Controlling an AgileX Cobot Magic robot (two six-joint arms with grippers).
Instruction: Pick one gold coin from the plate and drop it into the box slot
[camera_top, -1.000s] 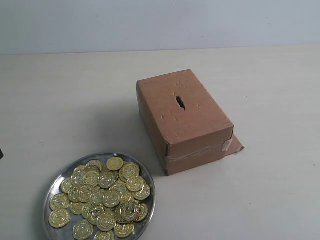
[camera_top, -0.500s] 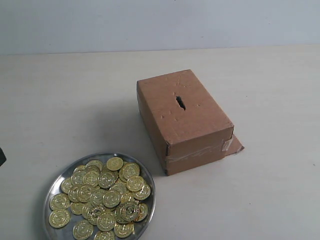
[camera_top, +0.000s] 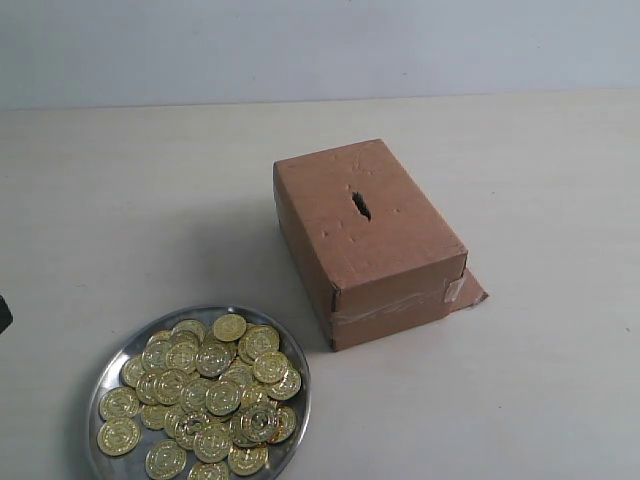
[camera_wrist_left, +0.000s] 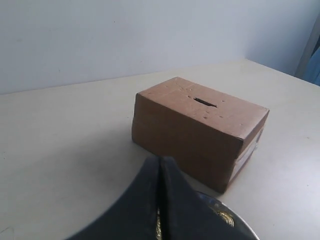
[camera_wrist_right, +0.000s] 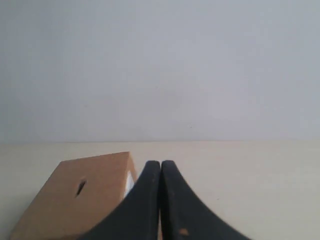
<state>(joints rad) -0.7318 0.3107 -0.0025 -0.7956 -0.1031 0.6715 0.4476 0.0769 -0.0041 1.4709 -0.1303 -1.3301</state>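
Left wrist view has the left jaws pressed together with nothing gripped. The plate (camera_top: 118, 358) lies just beyond and below their tips, so they cover nearly all of it; only a dark arc of rim and two glints of the gold coins (camera_top: 215, 395) show past them. The box (camera_top: 390, 255) stands farther off on the bench (camera_top: 120, 200), apart from these jaws, its slot (camera_top: 361, 205) facing up. Right wrist view has the right jaws likewise shut tight and empty, with the box beyond them and off to one side, well apart.

Neither pair of jaws shows in the exterior view, where a dark sliver (camera_top: 3, 314) at the left edge is too small for us to name. That view's lower border cuts off the plate's near edge, and the coins overlap too much for us to count.

We see the plate as a round, shallow, shiny metal dish with a raised rim, heaped with embossed gold coins, lying near the box's taped end but not touching it. The box is dented brown cardboard, with clear tape (camera_top: 395, 303) around that end and a loose flap (camera_top: 470, 292) at its base. The slot is a short, dark, ragged slit in the middle of its top face
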